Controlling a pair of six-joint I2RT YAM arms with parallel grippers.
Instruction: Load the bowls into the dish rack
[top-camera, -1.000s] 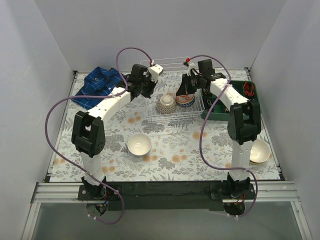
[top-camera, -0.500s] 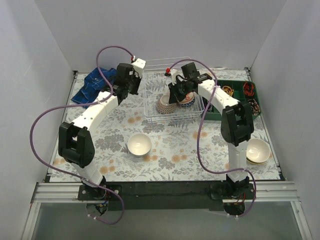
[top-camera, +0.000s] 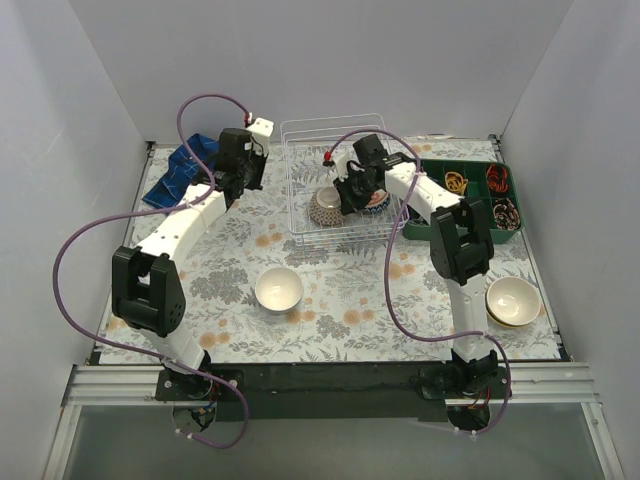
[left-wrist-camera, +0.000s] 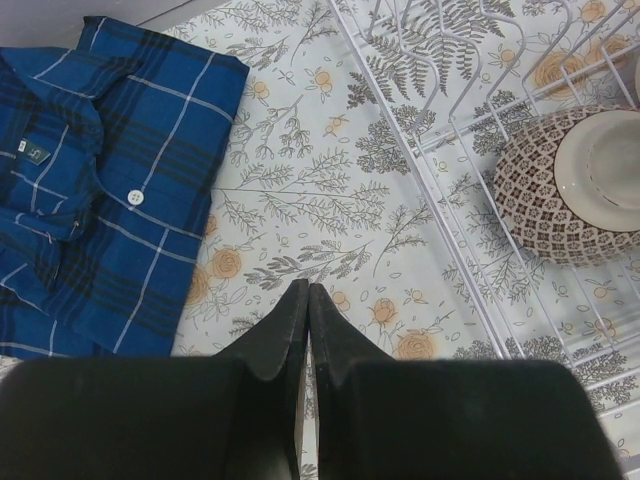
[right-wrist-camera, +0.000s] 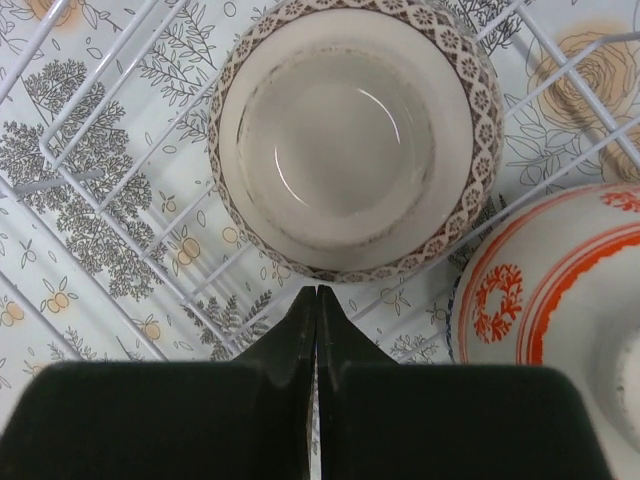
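Orange-patterned bowl (right-wrist-camera: 540, 290) is cut off at the frame edge in the right wrist view and mostly hidden under the arm from overhead. Brown-patterned bowl (right-wrist-camera: 350, 140) sits upturned beside it. Both are inside the dish rack (top-camera: 305, 170), far centre of the table. Right gripper (right-wrist-camera: 316, 300) is pinched closed and empty, over the rack floor. Left gripper (left-wrist-camera: 307, 305) is closed and empty, in the open strip between plaid shirt (left-wrist-camera: 90, 200) and rack wall. Four bowls counted: centre white bowl (top-camera: 279, 290) has room all round; right white bowl (top-camera: 512, 300) sits near the table edge, single or stacked unclear. One green tray (top-camera: 478, 195).
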